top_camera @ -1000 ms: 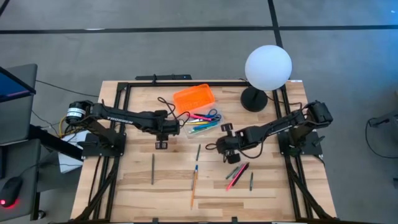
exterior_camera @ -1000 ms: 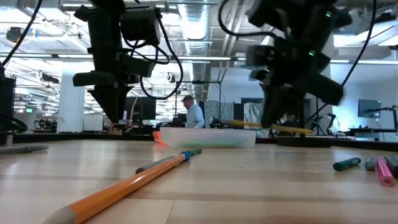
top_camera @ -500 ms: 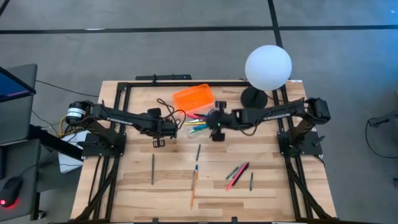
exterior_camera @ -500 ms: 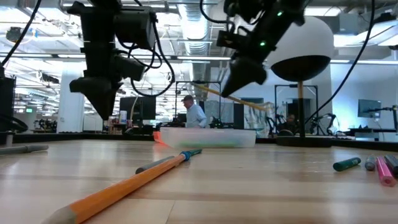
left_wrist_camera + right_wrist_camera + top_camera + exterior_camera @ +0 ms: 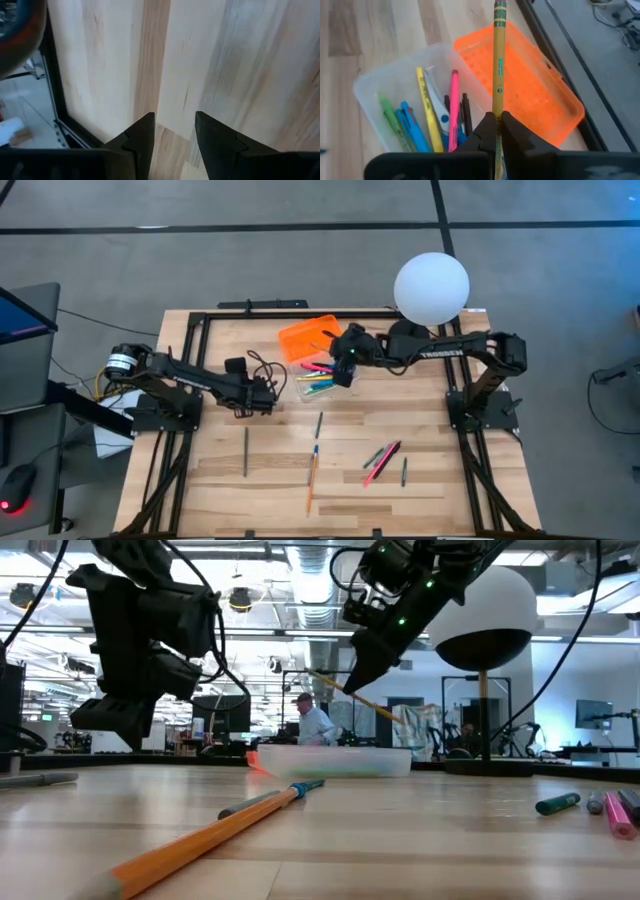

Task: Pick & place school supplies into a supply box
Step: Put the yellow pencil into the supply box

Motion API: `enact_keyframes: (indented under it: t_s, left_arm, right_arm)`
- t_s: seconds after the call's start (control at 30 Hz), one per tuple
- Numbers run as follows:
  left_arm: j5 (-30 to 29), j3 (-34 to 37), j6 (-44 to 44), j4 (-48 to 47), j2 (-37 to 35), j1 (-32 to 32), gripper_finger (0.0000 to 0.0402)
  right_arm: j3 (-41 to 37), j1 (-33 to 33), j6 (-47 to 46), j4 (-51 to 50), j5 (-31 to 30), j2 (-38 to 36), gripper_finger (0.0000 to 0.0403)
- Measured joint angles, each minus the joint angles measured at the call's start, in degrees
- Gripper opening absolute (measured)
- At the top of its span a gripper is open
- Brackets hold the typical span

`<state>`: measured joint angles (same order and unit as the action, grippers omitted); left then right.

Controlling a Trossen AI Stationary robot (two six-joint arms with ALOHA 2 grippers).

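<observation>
My right gripper hangs over the supply box, shut on a yellow pencil. The box's clear tray holds several pens and markers, and its orange lid lies open beside it. My left gripper stands open over bare wood to the left of the box, with nothing between its fingers. More school supplies lie flat on the table: a dark pencil, a green one, an orange one and a cluster. My right gripper pinches the pencil's shaft between its two fingers. The fingers slant down from the table's right and lie across the pencil. The pencil is lifted clear and tilted above the tray and lid, its ferrule end sticking out past the fingers.
A white globe lamp on a dark base stands at the far right, close behind my right arm. A black frame runs along the table's edges. A person shows in the room behind.
My right gripper has carried the pencil up from near the cluster at the near right and toward the far edge and left, to above the supply box, turning as it went. My left gripper has drawn back toward the table's left edge, sunk and tipped further down.
</observation>
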<state>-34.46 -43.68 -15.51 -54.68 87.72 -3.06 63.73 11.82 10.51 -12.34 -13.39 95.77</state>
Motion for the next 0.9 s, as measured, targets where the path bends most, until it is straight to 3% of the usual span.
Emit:
enact_keyframes:
  t_s: [0.63,0.9]
  left_arm:
    - [-2.8,0.0,0.3,0.2,0.0,-2.2,0.0136]
    - [-3.1,0.0,0.3,0.2,0.0,-2.2,0.0136]
  right_arm:
    - [0.1,1.5,1.6,2.6,2.9,7.7,0.0001]
    - [0.1,1.5,3.4,2.6,2.9,7.7,0.0042]
